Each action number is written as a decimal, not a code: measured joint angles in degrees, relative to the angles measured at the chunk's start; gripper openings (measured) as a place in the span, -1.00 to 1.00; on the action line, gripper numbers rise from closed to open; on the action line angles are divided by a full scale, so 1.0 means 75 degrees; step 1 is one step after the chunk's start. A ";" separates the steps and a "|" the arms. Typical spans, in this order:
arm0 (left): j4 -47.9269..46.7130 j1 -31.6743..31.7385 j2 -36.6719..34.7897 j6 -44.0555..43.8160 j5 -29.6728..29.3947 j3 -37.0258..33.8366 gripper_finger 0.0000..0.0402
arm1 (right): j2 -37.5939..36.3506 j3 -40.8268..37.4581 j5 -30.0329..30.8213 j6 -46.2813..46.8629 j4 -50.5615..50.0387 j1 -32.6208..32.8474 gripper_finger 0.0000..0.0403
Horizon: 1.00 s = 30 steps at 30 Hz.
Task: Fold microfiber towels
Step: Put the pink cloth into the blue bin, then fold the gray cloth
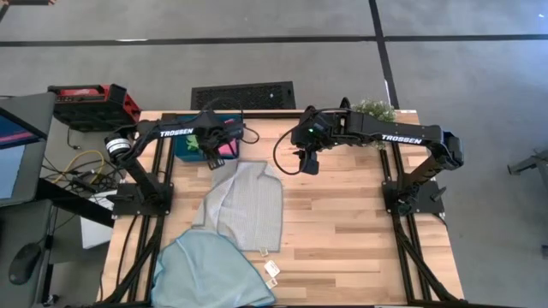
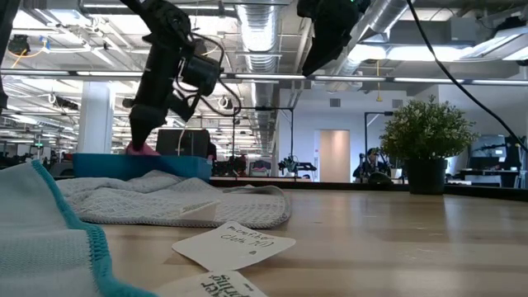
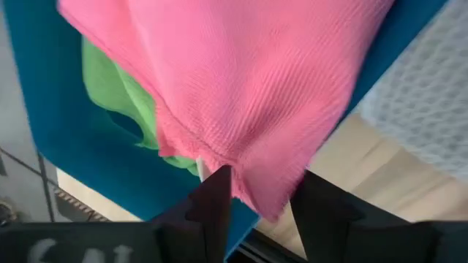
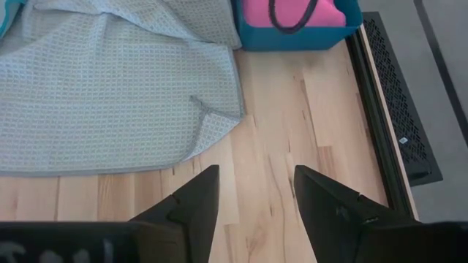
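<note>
The pink towel (image 3: 248,80) lies bunched in the dark teal tray (image 3: 66,146) at the table's far left, on top of the green towel (image 3: 117,95). My left gripper (image 3: 267,186) points down over the tray (image 1: 190,147), open, with the pink towel's loose corner between its fingers. The pale grey towel (image 1: 244,201) lies spread on the table near the tray. The light blue towel (image 1: 210,269) lies crumpled at the near left edge. My right gripper (image 1: 308,164) hangs open above the bare table, right of the grey towel (image 4: 110,80). My left gripper comes from above, pointing down, its fingers (image 3: 216,193) on either side of the pink towel's hanging corner (image 3: 274,197). Whether they touch the cloth, I cannot tell. The rest of the towel rests in the tray.
Two small paper cards (image 1: 272,272) lie near the blue towel. A potted plant (image 1: 372,109) stands at the far right corner. A red case (image 1: 90,101) sits off the table's far left. Bare wood (image 1: 360,222) fills the table's right half.
</note>
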 joint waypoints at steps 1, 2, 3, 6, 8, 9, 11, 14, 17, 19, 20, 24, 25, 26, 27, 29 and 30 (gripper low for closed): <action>-0.0067 -0.0003 0.0000 -0.0034 0.0055 0.0167 -0.36 | 0.0000 0.0000 0.0000 0.0000 0.0000 0.0000 0.00; -0.0089 -0.0003 0.0000 -0.0046 0.0077 0.0352 -0.36 | 0.0000 0.0000 0.0000 0.0000 0.0000 0.0000 0.00; -0.0110 -0.0003 0.0000 -0.0038 0.0077 0.0545 -0.36 | 0.0000 0.0000 0.0000 0.0000 0.0000 0.0000 0.00; -0.0185 -0.0039 0.0000 0.0012 0.0084 0.1082 -0.36 | 0.0000 0.0000 -0.0008 0.0001 -0.0003 0.0000 0.00; -0.0183 -0.0088 0.0000 0.0012 0.0083 0.1448 -0.36 | 0.0000 0.0000 -0.0077 0.0074 -0.0003 0.0000 0.00; -0.0218 -0.0132 0.0000 0.0022 0.0083 0.1643 -0.36 | 0.0000 0.0000 -0.0208 0.0120 -0.0003 0.0000 0.00; -0.0290 -0.0217 -0.0003 0.0186 0.0052 0.1945 -0.36 | 0.0040 0.0000 -0.0447 0.0107 -0.0003 0.0000 0.00; -0.0288 -0.0264 -0.0003 0.0411 0.0043 0.2234 -0.36 | 0.0166 -0.0024 -0.0475 0.0030 -0.0027 0.0015 0.00; -0.0477 -0.0277 -0.0003 0.0229 0.0149 0.2429 -0.36 | 0.0137 -0.0007 -0.0480 0.0094 0.0111 0.0015 0.00; -0.0741 -0.0357 -0.0007 0.0172 0.0371 0.2595 -0.36 | 0.0253 -0.0019 -0.0498 0.0117 0.0221 0.0022 0.00; -0.0800 -0.0417 -0.0043 0.0142 0.0465 0.2660 -0.36 | 0.0361 -0.0046 -0.0565 0.0119 0.0359 0.0046 0.00; -0.0893 -0.0786 -0.0476 -0.0315 0.0555 0.2960 -0.36 | 0.0885 -0.0096 -0.0816 0.0134 0.0808 0.0058 0.00; -0.0968 -0.0885 -0.0621 -0.0482 0.0546 0.3062 -0.36 | 0.1057 -0.0096 -0.0808 0.0181 0.0871 0.0072 0.00; -0.1019 -0.0991 -0.0773 -0.0693 0.0511 0.3160 -0.36 | 0.1267 -0.0096 -0.0799 0.0246 0.0984 0.0075 0.00; -0.1041 -0.1053 -0.0923 -0.0898 0.0500 0.3246 -0.36 | 0.1471 -0.0099 -0.0806 0.0259 0.1140 0.0105 0.00; -0.1103 -0.1210 -0.1237 -0.1322 0.0493 0.3397 -0.36 | 0.1883 -0.0105 -0.0782 0.0118 0.1470 0.0206 0.00; -0.1090 -0.1270 -0.1416 -0.1540 0.0489 0.3432 -0.36 | 0.2062 -0.0102 -0.0788 0.0005 0.1731 0.0257 0.00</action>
